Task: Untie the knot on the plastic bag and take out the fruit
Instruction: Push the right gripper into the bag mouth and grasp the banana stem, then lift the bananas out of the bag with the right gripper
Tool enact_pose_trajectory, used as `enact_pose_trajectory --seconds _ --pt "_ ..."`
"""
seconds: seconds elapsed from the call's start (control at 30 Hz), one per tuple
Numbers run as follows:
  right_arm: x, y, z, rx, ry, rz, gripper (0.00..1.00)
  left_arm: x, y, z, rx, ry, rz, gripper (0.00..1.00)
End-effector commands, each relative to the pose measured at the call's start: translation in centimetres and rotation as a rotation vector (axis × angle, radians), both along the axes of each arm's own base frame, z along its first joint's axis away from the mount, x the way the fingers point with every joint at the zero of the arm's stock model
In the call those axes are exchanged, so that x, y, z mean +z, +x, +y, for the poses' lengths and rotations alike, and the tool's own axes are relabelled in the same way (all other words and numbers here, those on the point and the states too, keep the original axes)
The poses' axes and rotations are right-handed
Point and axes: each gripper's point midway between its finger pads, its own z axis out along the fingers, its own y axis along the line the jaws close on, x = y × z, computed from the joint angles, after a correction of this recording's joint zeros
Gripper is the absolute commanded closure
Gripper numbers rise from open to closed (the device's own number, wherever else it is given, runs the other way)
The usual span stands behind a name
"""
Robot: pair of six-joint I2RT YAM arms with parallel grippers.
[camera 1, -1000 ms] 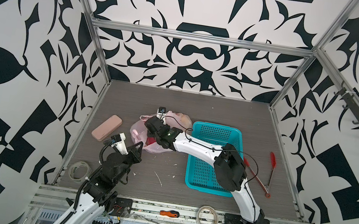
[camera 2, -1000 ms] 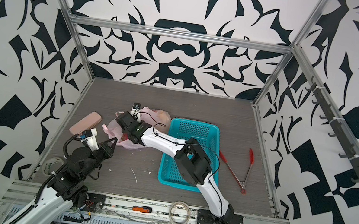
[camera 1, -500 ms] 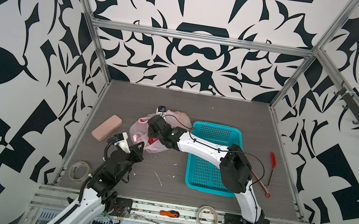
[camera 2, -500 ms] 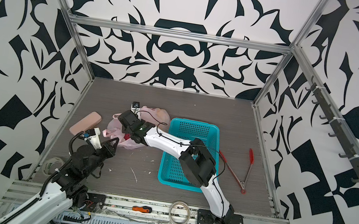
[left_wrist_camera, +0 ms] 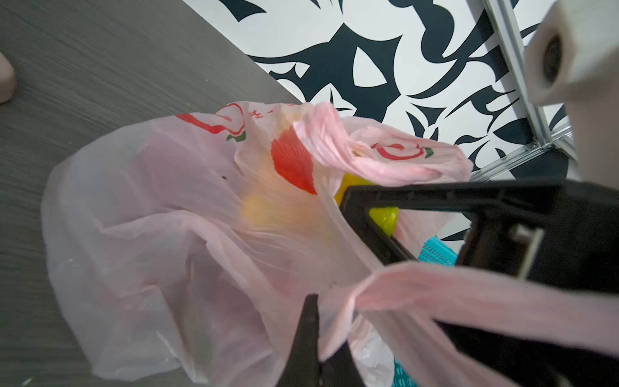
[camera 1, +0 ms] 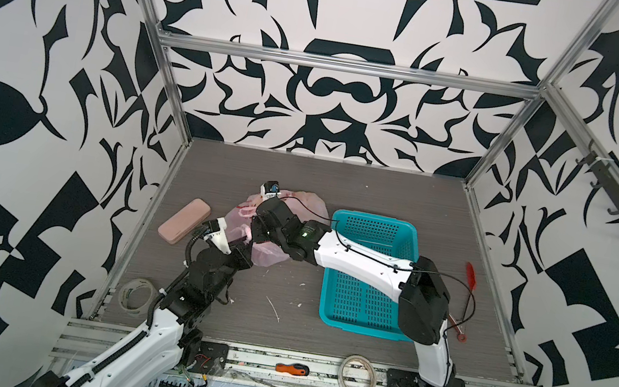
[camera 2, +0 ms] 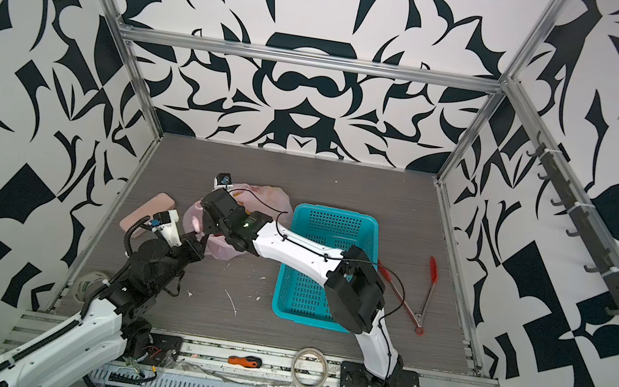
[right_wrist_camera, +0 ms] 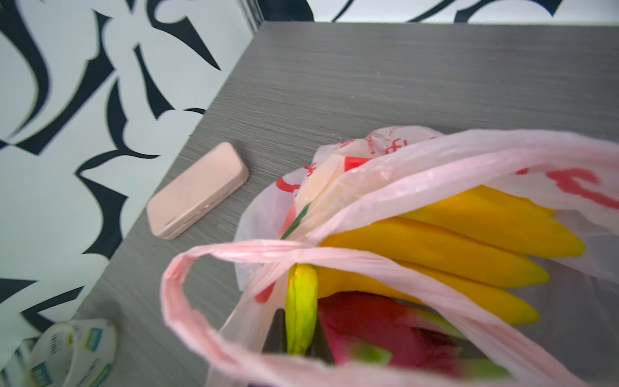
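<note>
Plastic bag (left_wrist_camera: 150, 217) lying on surface (right_wrist_camera: 368, 83) between teal basket (camera 1: 373, 230) and pink case (camera 1: 184, 220), mouth open. Left end effector (camera 1: 245, 244) fully closed, pinching a bag handle. Right end effector (right_wrist_camera: 299, 331) inside bag mouth, nearly closed on green stem of banana bunch (right_wrist_camera: 435, 248); 1 dragon fruit (right_wrist_camera: 368, 318) beside bananas, inside bag

The plastic bag (left_wrist_camera: 160, 228) lies slumped on the grey bench (left_wrist_camera: 100, 50) and fills the middle of the view. Its red printed mark (left_wrist_camera: 294, 164) sits near the centre. At about four o'clock from that mark, the right tool (left_wrist_camera: 365, 209) reaches into the bag's mouth, its black jaws closed round a yellow-green piece of the fruit (left_wrist_camera: 385, 216). At six o'clock the left tool (left_wrist_camera: 323, 335) pinches a pink handle band (left_wrist_camera: 469, 295), which stretches toward four o'clock. A teal basket (left_wrist_camera: 435, 256) peeks out behind.
</note>
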Motion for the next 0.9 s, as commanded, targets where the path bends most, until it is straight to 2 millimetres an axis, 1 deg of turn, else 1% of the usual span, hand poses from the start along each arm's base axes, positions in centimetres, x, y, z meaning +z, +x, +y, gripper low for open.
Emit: enact_pose_trajectory --seconds 0.0,0.1,0.4,0.6,0.83,0.87 --pt "3.5 -0.8 0.0 0.038 0.050 -0.042 1.00 2.1 0.6 0.3 0.024 -0.005 -0.058 1.00" --pt "3.9 -1.1 -0.1 0.050 0.052 -0.042 1.00 1.9 0.6 0.5 0.035 0.007 -0.055 1.00" --pt "5.2 -1.6 -0.6 0.077 0.046 -0.063 1.00 2.3 0.6 1.5 0.083 0.036 -0.065 1.00" --pt "5.8 -1.5 -1.4 0.079 0.040 -0.079 1.00 2.5 0.5 2.1 0.106 0.059 -0.065 1.00" --pt "6.7 -1.6 -2.2 0.098 0.030 -0.098 1.00 2.4 0.5 2.3 0.116 0.081 -0.059 1.00" --pt "6.9 -1.9 -2.1 0.124 0.039 -0.092 1.00 2.4 0.5 2.4 0.117 0.083 -0.058 1.00"
